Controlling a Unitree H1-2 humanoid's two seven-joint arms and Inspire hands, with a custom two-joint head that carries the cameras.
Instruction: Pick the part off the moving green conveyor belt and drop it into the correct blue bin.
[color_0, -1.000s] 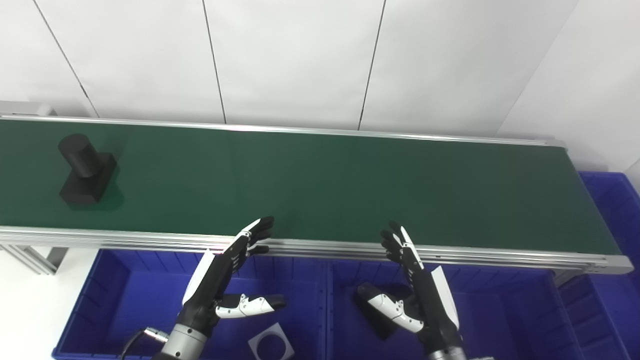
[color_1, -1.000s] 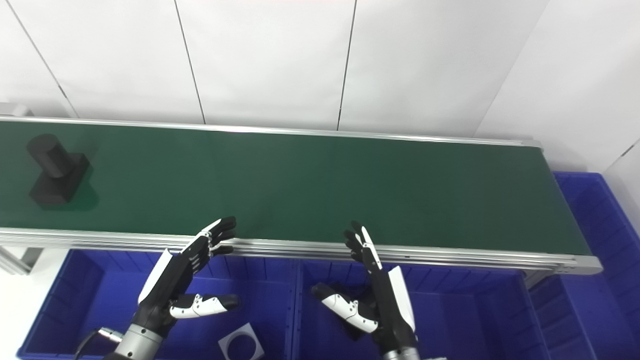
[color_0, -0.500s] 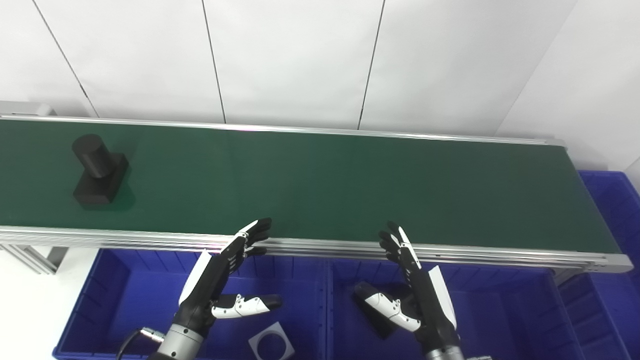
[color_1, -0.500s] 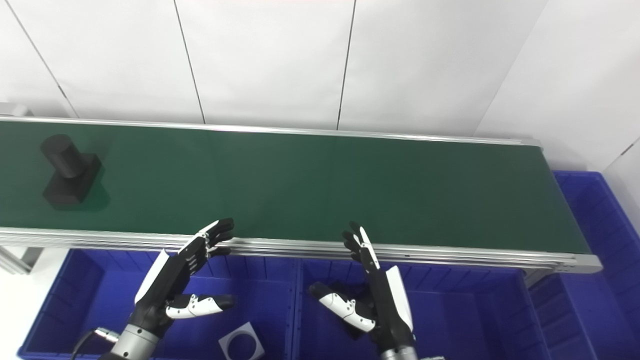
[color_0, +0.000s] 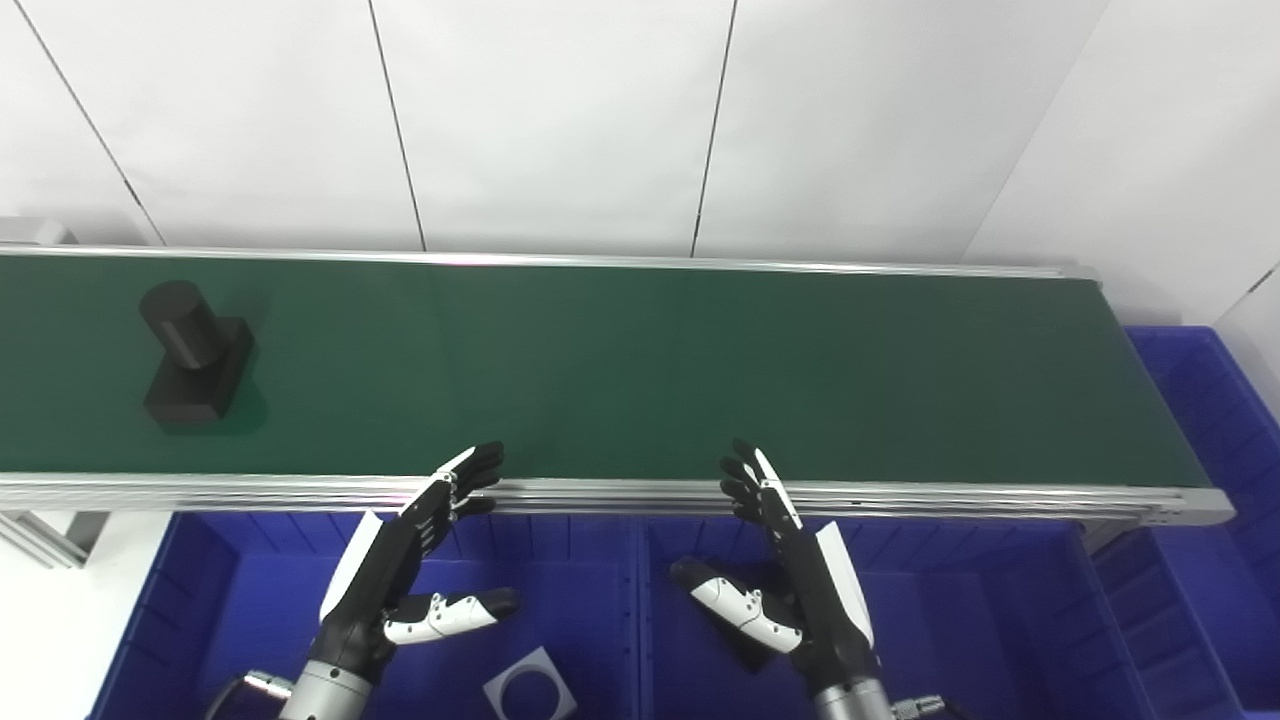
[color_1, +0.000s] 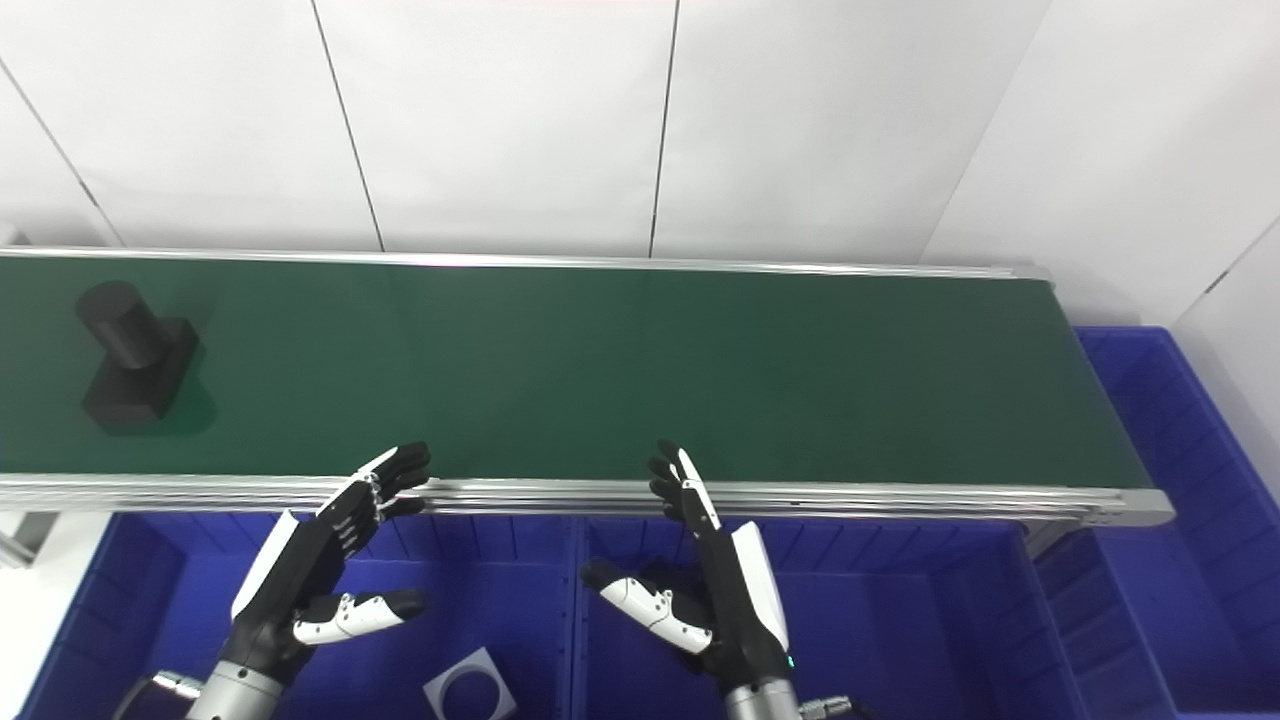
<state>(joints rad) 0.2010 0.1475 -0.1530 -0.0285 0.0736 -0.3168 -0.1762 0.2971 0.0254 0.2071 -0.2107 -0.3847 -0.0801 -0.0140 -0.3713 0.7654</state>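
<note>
Far left of the green conveyor belt (color_0: 640, 370): one black part (color_0: 195, 355), a cylinder upright on a rectangular block base, resting on the belt surface, well apart from both hands and untouched. Below the near rail, left blue bin (color_0: 200, 600) holding a grey square plate with a round hole (color_0: 530, 690) (cut by the lower picture edge). Left hand (color_0: 400, 570) raised over that bin, fingers spread and thumb out sideways, holding nothing, fingertips level with the near rail. Right hand (color_0: 790, 570) in the same posture over the middle blue bin (color_0: 1000, 620), fingers apart, nothing held; a dark object (color_0: 745, 655) on the bin floor beneath it, mostly covered by the hand, shape not determinable. Further blue bin (color_0: 1210, 400) past the belt's right end, cut off by the frame. Step in hand, as judged: waiting phase, pick not yet begun, both hands poised at the belt edge. Next move, as judged: left hand nearest the part, so a reach over the rail and a close around the cylinder or block, timed to belt travel (direction not readable from this moment alone). Correct bin not established: no labels visible, and contents only partly legible. Belt's left end beyond the frame; wrists and forearms cut off at the bottom edge.
</note>
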